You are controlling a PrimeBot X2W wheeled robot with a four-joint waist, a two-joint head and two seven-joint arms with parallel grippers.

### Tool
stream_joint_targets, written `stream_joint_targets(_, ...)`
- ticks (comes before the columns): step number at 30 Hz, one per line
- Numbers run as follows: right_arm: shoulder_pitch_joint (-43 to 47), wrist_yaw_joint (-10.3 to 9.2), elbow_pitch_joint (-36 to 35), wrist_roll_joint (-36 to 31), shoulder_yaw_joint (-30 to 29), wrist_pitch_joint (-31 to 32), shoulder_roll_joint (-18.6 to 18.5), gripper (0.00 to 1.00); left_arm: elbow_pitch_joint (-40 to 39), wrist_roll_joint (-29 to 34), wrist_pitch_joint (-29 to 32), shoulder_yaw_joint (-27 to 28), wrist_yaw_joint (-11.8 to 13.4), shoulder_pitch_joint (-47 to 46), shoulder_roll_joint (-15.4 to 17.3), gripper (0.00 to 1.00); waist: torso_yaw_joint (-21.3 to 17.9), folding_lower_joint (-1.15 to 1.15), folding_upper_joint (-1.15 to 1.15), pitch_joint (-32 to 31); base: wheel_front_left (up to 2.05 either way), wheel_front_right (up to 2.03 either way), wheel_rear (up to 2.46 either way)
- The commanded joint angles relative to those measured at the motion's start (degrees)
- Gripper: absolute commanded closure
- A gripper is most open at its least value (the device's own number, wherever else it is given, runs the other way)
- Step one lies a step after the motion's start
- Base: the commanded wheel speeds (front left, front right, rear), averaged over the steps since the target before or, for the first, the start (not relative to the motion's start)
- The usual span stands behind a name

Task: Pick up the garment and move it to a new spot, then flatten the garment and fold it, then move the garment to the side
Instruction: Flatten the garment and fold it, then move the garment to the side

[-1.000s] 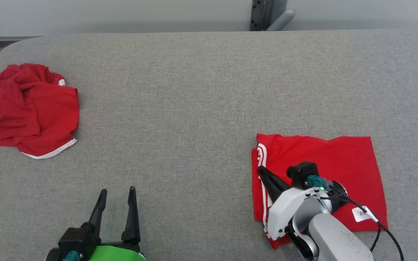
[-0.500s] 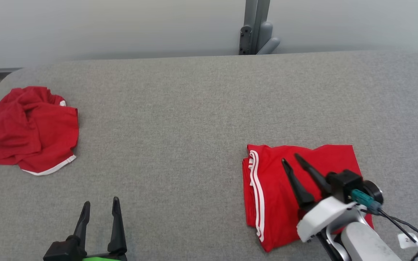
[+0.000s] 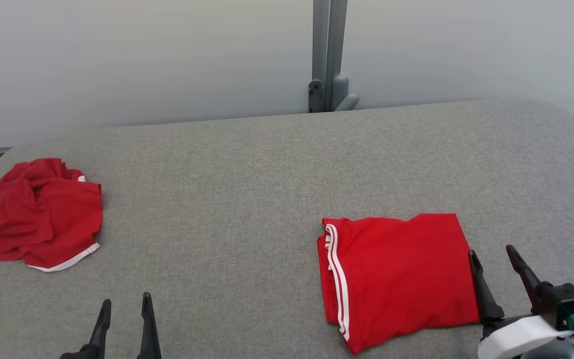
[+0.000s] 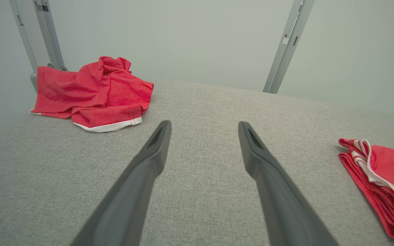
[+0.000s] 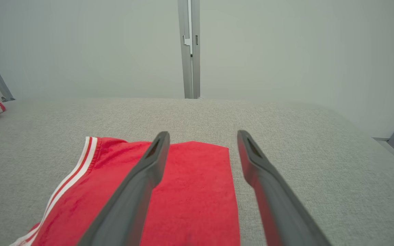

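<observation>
The right gripper (image 3: 491,251) has let go and drawn back, its jaws wide just beside the folded garment (image 3: 396,274), which lies flat at the right of the table (image 3: 242,199). This probably doesn't end the task. The left gripper (image 3: 126,299) waits with its jaws wide and empty. No writing is readable.

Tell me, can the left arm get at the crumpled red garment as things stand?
Probably yes. The left pincer stands open, holding nothing, and just grey table lies between it and the crumpled red garment, off to its left. Reach itself is a guess.
</observation>
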Motion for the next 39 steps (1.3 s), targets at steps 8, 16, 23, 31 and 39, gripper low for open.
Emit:
stream_joint_targets(8, 1.8, -0.02, 2.0, -1.7, -4.1, -0.3, 2.4, 0.0, 1.0, 0.4, -0.2, 0.6, -0.7, 0.3, 0.1, 0.0, 0.1, 0.0, 0.0, -1.3, 0.0, 0.0, 0.0)
stream_joint_targets(16, 0.3, -0.02, 3.4, 0.4, -5.5, -0.3, 2.8, 0.0, 0.9, 0.1, -0.2, 0.6, -0.7, -0.1, 0.1, 0.0, 0.1, 0.0, 0.0, -0.5, 0.0, 0.0, 0.0)
stream_joint_targets(23, -7.6, -0.01, 10.4, 8.3, -5.2, 13.4, -3.4, 0.0, 0.4, 0.6, -0.2, -0.6, -1.3, -1.9, 0.1, 0.0, 0.1, 0.0, 0.0, 3.3, 0.0, 0.0, 0.0)
stream_joint_targets(31, -15.9, 0.0, 15.5, 16.0, -0.4, 28.8, -6.5, 0.0, 0.9, 1.3, -0.2, -0.9, -2.5, -4.5, 0.1, 0.0, 1.3, 0.0, 0.0, 7.5, 0.0, 0.0, 0.0)
stream_joint_targets(39, -19.4, 0.0, 20.9, 19.9, 3.8, 34.2, -5.8, 0.0, 0.5, 1.4, -0.2, -1.3, -2.9, -6.7, 0.1, 0.0, 2.9, 0.0, 0.0, 10.3, 0.0, 0.0, 0.0)
